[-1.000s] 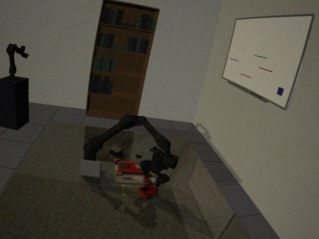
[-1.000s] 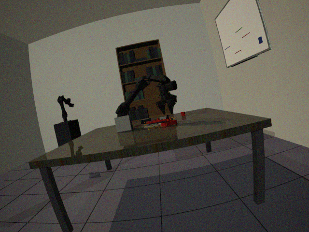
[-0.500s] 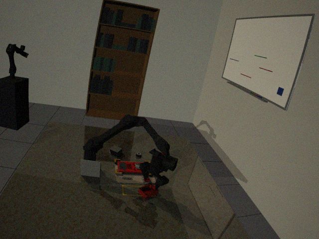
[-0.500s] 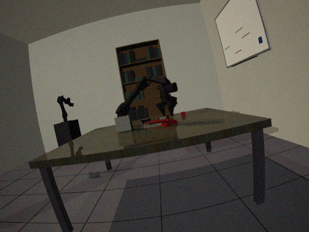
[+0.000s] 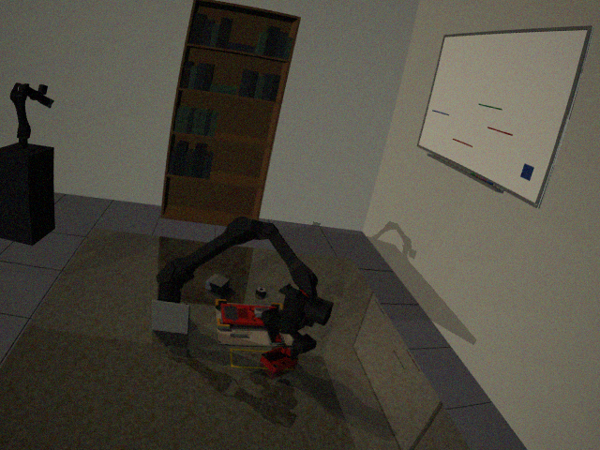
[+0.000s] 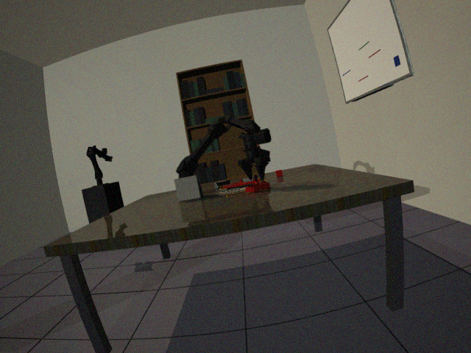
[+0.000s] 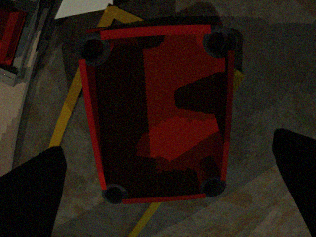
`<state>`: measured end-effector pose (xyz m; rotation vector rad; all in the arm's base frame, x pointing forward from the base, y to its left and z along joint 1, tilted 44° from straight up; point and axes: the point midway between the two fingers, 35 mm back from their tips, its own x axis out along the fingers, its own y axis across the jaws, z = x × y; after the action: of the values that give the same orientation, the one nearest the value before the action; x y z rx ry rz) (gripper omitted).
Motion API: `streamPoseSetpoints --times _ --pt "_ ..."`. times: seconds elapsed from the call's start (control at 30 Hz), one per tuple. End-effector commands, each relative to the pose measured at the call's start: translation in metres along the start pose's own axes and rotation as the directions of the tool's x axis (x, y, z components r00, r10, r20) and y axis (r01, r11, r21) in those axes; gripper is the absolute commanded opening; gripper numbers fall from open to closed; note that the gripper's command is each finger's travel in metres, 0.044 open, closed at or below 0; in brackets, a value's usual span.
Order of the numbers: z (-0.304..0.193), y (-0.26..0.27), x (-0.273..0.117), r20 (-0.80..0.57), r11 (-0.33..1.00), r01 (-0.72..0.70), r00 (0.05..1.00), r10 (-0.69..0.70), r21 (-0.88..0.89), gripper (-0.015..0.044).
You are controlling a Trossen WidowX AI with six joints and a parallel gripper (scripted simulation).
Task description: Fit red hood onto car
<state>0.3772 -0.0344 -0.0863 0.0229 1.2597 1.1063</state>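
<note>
The red hood (image 5: 278, 362) (image 6: 258, 187) (image 7: 190, 140) lies on the table, partly over a yellow outline, beside the jig. Its hollow side appears to face up, with a dark ring-like boss at each corner. My gripper (image 5: 286, 344) (image 6: 256, 179) (image 7: 172, 149) is open and empty, low above the hood, with one finger out to each side of it in the wrist view. The red chassis (image 5: 242, 314) (image 7: 9, 37) sits between yellow corner brackets behind the hood. The arm partly covers it, and the pegs are too small to tell.
A cream slab (image 5: 251, 338) (image 7: 9, 118) lies between the chassis and the hood. The yellow outline (image 5: 232, 358) (image 7: 74, 99) is on the table. A grey block (image 5: 218, 282) and a small dark round object (image 5: 261, 292) stand behind the chassis. A small red block (image 6: 279, 173) is farther back.
</note>
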Motion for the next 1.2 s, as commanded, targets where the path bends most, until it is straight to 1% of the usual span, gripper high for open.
streamPoseSetpoints --times 0.0,1.17 --pt "-0.001 0.001 0.004 0.005 1.000 -0.005 1.000 0.005 0.008 0.0440" --pt "-0.001 0.003 0.024 0.006 1.000 -0.006 1.000 0.006 0.008 0.0440"
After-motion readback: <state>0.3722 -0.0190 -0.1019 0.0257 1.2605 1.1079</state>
